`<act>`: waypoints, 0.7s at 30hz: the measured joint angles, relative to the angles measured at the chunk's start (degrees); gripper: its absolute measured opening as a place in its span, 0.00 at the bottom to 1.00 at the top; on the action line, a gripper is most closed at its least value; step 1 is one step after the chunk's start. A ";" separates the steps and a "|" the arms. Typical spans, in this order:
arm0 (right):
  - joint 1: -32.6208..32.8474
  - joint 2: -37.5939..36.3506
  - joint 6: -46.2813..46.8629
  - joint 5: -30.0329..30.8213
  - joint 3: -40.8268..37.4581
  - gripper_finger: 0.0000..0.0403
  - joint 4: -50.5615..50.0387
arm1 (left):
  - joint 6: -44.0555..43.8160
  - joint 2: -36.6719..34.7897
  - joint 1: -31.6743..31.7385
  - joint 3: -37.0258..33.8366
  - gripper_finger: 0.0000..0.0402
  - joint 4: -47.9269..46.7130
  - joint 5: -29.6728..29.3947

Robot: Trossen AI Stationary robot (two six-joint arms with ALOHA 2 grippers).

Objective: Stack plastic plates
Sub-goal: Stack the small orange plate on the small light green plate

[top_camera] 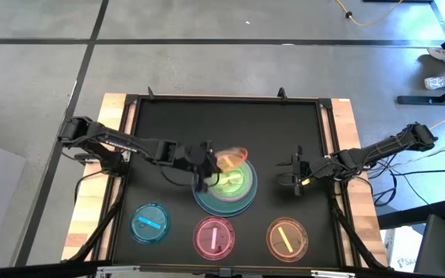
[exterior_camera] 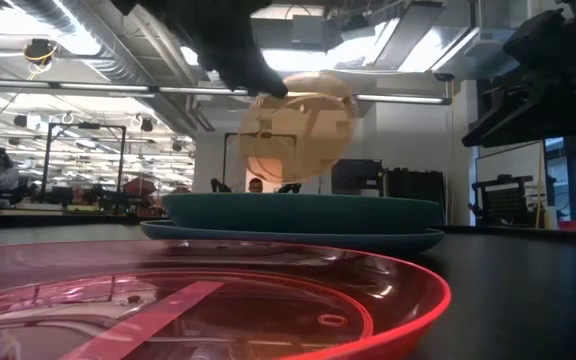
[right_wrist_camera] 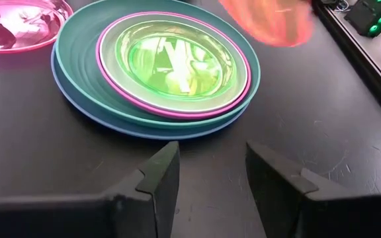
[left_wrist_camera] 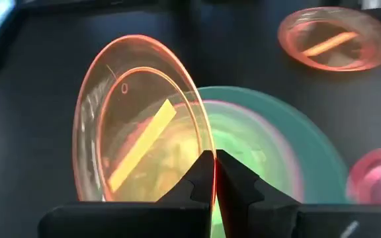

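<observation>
A stack of plates (top_camera: pixel 226 189) sits at the table's middle: blue-grey at the bottom, then teal, pink and pale mint, with a translucent green dish (right_wrist_camera: pixel 174 56) on top. My left gripper (top_camera: pixel 205 166) is shut on a translucent orange dish (left_wrist_camera: pixel 137 125) with a yellow stripe, above the stack's far-left side. The dish also shows in the low view (exterior_camera: pixel 298 125), above the stack (exterior_camera: pixel 298 215). My right gripper (right_wrist_camera: pixel 211 175) is open and empty over the bare table to the right of the stack. My left gripper pinches the orange dish's rim (left_wrist_camera: pixel 202 149) between its two fingers, one on the dish's inner face and one on its outer face. The fingers come from the table's left, slanting down. The dish is lifted clear of the stack and stands steeply tilted on edge.
Three translucent dishes lie along the near edge: a blue one (top_camera: pixel 150 223) at the left, a pink one (top_camera: pixel 215 237) in the middle and an orange one (top_camera: pixel 287 238) at the right. The black mat (top_camera: pixel 168 123) has a raised frame.
</observation>
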 joint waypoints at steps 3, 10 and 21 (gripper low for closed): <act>-0.01 0.02 0.00 0.00 0.00 0.41 0.00 | -0.24 0.52 -2.30 0.02 0.01 1.94 0.05; -0.02 0.02 -0.02 0.00 0.00 0.41 -0.02 | -1.75 3.50 -5.88 0.03 0.02 4.70 -1.10; 0.00 0.02 -0.02 0.00 -0.02 0.41 -0.01 | -6.23 8.47 -5.78 0.00 0.10 3.93 -1.94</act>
